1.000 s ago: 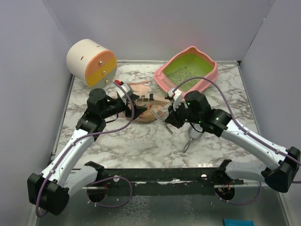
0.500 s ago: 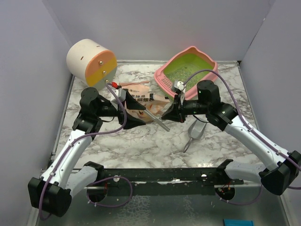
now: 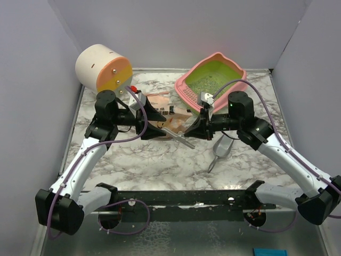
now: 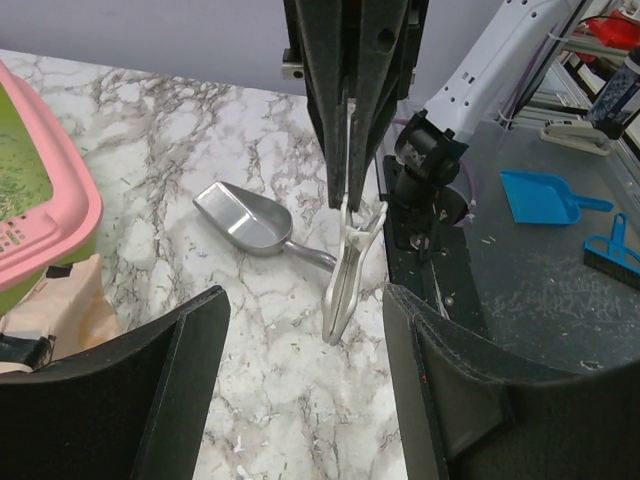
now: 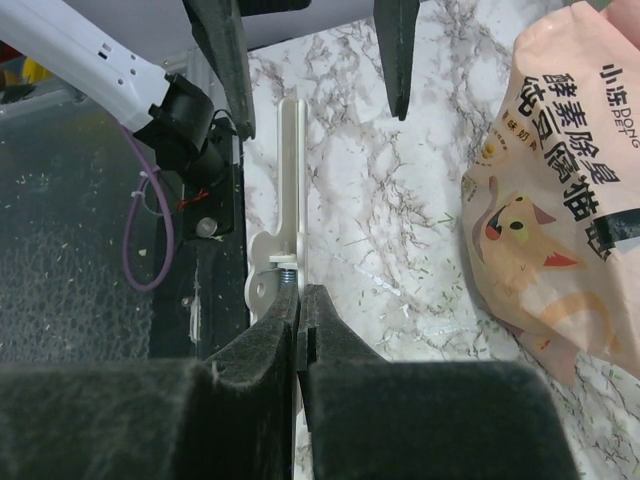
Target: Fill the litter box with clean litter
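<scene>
Nearby, beyond the right tool (image 5: 299, 302) clamped on a white clip (image 5: 289, 170), lies the litter box (image 3: 187, 94).

Top camera is looking down from above and behind the arms, covering the whole table (image 3: 160, 160). Left wrist camera is facing right, close, catching the litter box (image 4: 50, 200) and scoop (image 4: 245, 218). Right wrist camera is facing left, close beside the bag (image 5: 560, 200). Both are seeing the clip (image 4: 345, 265).
</scene>
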You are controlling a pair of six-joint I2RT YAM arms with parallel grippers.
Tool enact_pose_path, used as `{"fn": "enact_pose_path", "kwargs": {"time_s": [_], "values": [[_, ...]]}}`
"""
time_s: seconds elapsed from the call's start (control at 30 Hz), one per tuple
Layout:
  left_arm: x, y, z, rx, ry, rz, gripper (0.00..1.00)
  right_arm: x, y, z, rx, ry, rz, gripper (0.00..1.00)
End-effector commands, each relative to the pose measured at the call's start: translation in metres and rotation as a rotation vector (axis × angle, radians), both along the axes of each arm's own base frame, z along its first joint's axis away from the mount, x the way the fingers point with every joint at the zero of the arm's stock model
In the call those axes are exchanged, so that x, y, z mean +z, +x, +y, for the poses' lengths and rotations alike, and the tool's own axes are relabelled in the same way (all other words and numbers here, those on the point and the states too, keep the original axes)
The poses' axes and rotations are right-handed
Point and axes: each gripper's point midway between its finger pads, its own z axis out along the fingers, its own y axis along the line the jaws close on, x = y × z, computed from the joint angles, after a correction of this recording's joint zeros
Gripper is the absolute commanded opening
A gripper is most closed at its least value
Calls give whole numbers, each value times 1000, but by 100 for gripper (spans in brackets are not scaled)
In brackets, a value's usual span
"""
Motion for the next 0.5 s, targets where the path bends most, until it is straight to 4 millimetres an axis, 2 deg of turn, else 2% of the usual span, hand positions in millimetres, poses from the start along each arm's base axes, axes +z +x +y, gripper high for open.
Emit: {"fn": "enact_pose_path", "kwargs": {"time_s": [0.0,0.17,0.3,0.37,0.4,0.47], "values": [[4,2,1,-15,-1,-27,65,12,-1,-4,-28,27,-48,1],[1,4,-1,-20,-23,-15,59,16,3,0,-30,47,-53,1],[5,6,-3,-38,-33,-1,43,19,9,4,-32,51,-54,1],[6,5,-4,-61,-32,7,25,19,11,6,-33,51,-56,1],[5,4,-4,-74,-30,12,12,19,12,6,-35,51,-55,1],[4,1,-3,-99,-27,23,0,20,13,7,-40,53,-56,1]]}}
